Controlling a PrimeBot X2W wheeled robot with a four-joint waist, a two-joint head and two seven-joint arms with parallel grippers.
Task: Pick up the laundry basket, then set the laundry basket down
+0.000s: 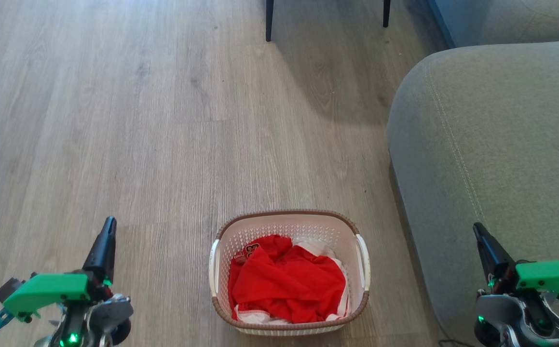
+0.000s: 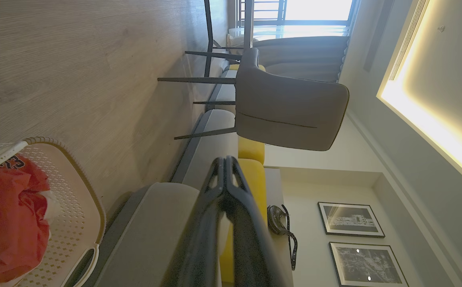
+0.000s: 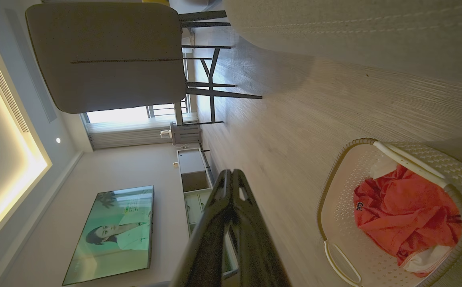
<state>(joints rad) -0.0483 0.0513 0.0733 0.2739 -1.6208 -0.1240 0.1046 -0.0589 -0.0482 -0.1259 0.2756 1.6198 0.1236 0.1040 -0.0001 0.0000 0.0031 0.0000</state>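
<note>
- The laundry basket (image 1: 286,213), cream-white with a brown woven-look rim, stands on the wooden floor (image 1: 163,120), just beside the front of a grey sofa (image 1: 491,144).
- A crumpled red garment (image 1: 289,284) with some white cloth lies inside it.
- The left hand (image 1: 109,222) hovers well apart from the basket on its left, long dark fingers pressed together, holding nothing.
- The right hand (image 1: 477,227) hovers well apart on the other side, in front of the sofa, also closed up and empty.
- Judged from this, the pick-up has not begun; the basket rests untouched between the two hands.
- The next move likely calls for both hands to open and come inward to the white side handles (image 1: 363,262), then lift evenly so the basket stays level.
</note>
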